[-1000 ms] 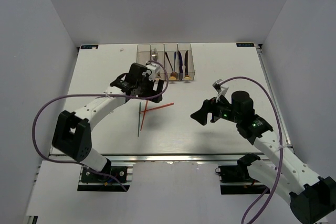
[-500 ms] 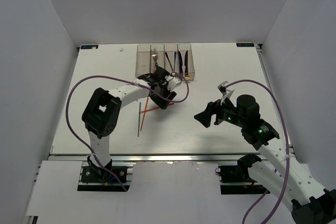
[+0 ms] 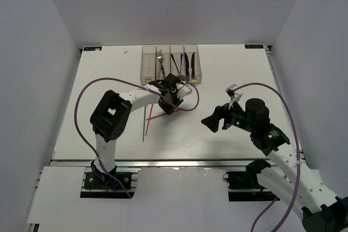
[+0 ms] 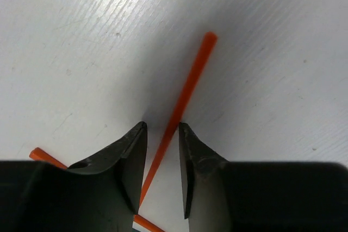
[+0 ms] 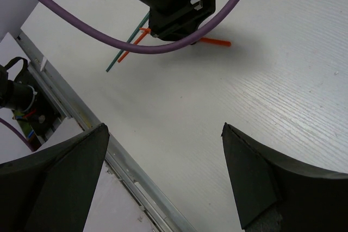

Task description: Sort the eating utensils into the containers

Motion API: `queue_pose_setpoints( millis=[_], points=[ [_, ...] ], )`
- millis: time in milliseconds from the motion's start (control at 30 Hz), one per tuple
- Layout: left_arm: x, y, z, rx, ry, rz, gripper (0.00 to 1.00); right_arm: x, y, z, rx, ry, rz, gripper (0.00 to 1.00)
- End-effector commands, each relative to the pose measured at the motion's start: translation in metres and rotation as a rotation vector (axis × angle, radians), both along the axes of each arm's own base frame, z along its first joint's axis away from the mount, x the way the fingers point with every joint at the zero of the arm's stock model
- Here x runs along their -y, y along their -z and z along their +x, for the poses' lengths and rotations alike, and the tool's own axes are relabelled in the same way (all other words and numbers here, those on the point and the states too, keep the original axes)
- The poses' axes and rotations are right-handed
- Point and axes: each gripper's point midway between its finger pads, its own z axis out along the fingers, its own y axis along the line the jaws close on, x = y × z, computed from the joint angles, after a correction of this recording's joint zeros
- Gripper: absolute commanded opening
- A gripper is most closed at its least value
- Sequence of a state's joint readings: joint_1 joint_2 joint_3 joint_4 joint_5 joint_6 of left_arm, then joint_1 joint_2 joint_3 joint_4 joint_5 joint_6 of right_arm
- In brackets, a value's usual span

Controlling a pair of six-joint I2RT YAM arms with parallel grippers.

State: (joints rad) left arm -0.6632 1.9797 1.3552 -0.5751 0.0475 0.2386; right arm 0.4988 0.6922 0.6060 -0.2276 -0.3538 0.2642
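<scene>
My left gripper is down on the table over the red chopsticks. In the left wrist view one red chopstick runs between the jaws of the left gripper, which stand narrowly apart with table showing on both sides of it. A second red chopstick crosses underneath. A teal chopstick lies just left of them. The containers stand at the back, with a silver fork and dark utensils inside. My right gripper hovers open and empty to the right.
In the right wrist view the left arm's purple cable loops above the red chopstick and teal chopstick. The table's near metal rail runs under the right arm.
My left gripper swung from near the containers down onto the red chopsticks and its jaws narrowed around one. The right arm shifted slightly and stays open.
</scene>
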Motion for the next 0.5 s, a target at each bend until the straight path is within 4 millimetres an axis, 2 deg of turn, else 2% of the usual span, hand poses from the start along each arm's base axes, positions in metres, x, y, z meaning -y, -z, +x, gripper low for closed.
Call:
queue_pose_setpoints(
  millis=[0,67,133,233,333,367,400,433,467],
  points=[
    [-0.005,0.018,-0.007,-0.055,0.018,0.043,0.39,-0.002,-0.019,0.001,0.066,-0.011,0.027,0.89],
    [-0.006,0.021,-0.013,-0.084,0.024,0.048,0.34,-0.001,-0.021,0.000,0.069,-0.011,0.028,0.89],
    [-0.005,0.019,-0.016,-0.094,0.029,0.039,0.23,0.000,-0.025,0.000,0.077,-0.007,0.031,0.89],
    [-0.004,0.010,-0.016,-0.080,0.015,0.020,0.00,0.001,-0.033,-0.002,0.094,-0.005,0.041,0.89],
    [0.008,-0.024,-0.005,-0.002,-0.009,-0.070,0.00,0.004,-0.041,-0.003,0.112,0.006,0.048,0.89],
    [0.014,-0.049,0.008,0.079,-0.029,-0.117,0.00,0.004,-0.046,-0.004,0.122,0.008,0.054,0.89],
    [0.015,-0.064,0.015,0.119,-0.073,-0.149,0.00,0.005,-0.049,-0.004,0.127,0.011,0.057,0.89],
    [0.015,-0.077,0.024,0.163,-0.107,-0.166,0.00,0.005,-0.050,-0.004,0.130,0.013,0.056,0.89],
    [0.008,-0.102,0.042,0.258,-0.176,-0.167,0.00,0.005,-0.054,-0.003,0.135,0.017,0.059,0.89]
  ],
)
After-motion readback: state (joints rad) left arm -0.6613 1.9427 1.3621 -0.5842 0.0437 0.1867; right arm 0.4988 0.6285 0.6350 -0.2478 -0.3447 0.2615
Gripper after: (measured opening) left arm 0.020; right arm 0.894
